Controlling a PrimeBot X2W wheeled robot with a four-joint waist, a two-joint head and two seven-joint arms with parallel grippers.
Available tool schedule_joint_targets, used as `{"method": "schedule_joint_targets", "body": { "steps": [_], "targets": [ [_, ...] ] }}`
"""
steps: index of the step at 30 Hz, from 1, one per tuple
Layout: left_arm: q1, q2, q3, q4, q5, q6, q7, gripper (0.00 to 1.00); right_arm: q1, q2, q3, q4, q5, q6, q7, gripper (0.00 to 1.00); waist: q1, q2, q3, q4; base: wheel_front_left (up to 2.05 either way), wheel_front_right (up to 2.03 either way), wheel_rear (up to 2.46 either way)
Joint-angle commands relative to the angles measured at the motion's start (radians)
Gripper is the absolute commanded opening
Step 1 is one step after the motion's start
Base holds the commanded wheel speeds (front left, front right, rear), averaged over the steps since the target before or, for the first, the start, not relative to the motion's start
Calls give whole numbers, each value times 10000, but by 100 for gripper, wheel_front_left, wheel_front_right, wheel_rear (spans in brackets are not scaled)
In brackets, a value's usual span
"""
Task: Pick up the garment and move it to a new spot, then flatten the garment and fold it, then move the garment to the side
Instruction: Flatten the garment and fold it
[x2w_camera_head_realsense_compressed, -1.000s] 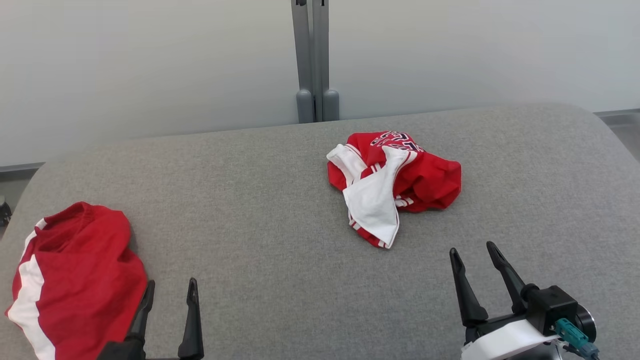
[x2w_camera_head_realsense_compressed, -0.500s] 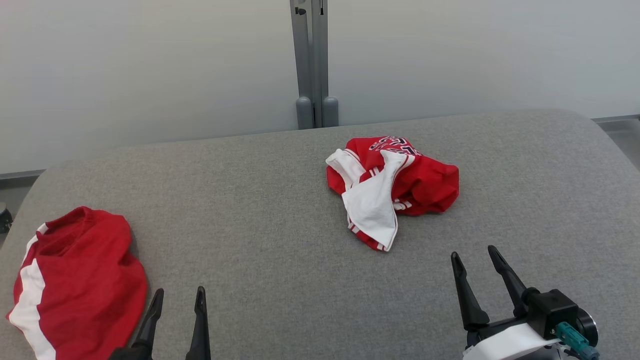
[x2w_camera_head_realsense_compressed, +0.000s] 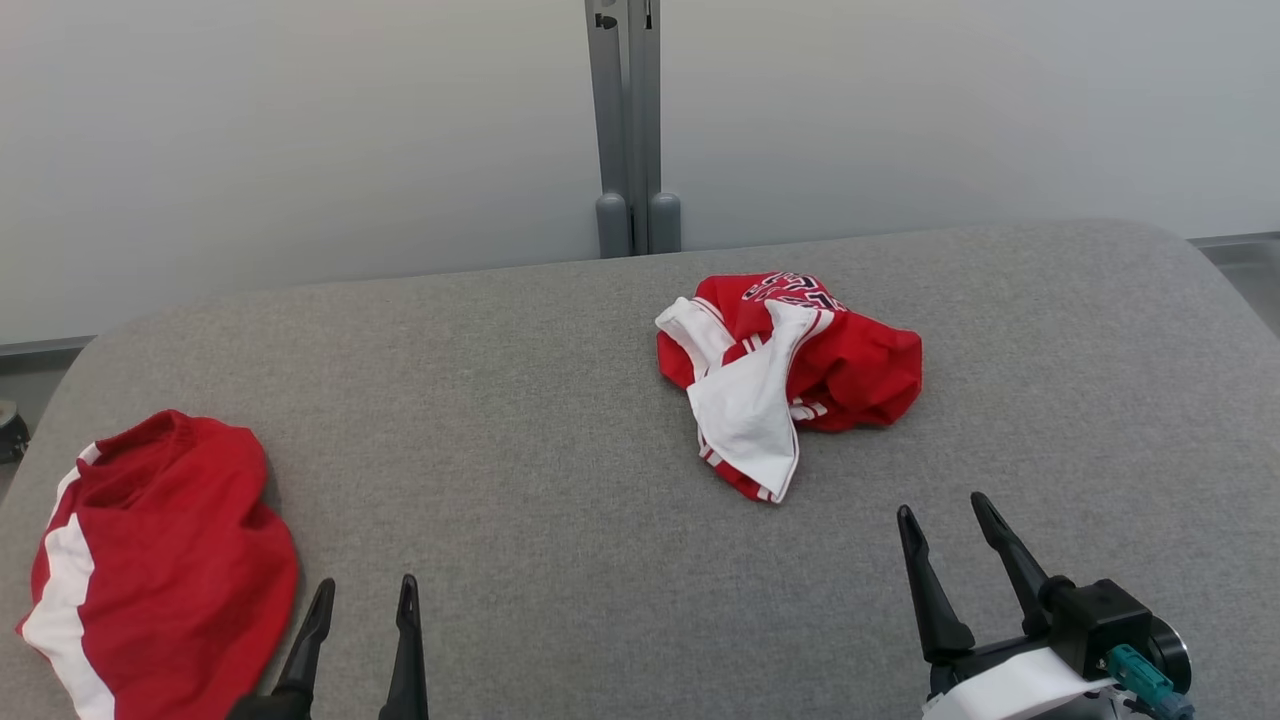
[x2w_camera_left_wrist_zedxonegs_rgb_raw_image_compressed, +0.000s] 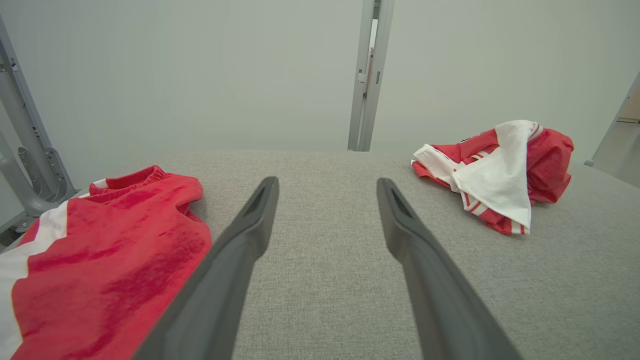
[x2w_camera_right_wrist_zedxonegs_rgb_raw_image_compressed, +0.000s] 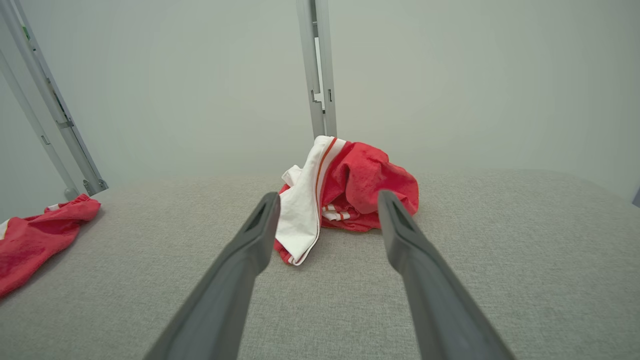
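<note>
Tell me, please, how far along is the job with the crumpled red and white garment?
Done: nothing; the crumpled garment lies bunched on the grey table, untouched. The red garment with a white stripe at the left edge is perhaps already finished. In hand: nothing; the left gripper and right gripper are open and empty, the right one aimed at the crumpled garment. Left: pick up, move, flatten, fold, set aside.
</note>
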Motion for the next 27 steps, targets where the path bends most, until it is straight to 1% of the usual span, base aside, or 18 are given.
{"method": "schedule_joint_targets", "body": {
  "steps": [1, 12, 21, 27],
  "targets": [
    [25, 5, 10, 31, 6, 58, -2, 100, -10, -19, 9, 12, 32, 1, -23, 100, 0, 0, -3, 3, 0, 0, 0],
    [-33, 4, 54, 179, 13, 28, -2, 100, 54, -19, 69, 63, 80, 1, -23, 100, 0, 0, -50, -38, 0, 0, 0],
    [-70, 5, 121, 161, 170, 108, -2, 100, 153, -19, 81, 44, 84, 1, -23, 100, 0, 0, -70, -47, 0, 0, 0],
    [-55, 5, 97, 174, 179, 41, -2, 100, 192, -19, 91, 34, 100, 1, -23, 100, 0, 0, -77, -69, 0, 0, 0]
  ]
}}
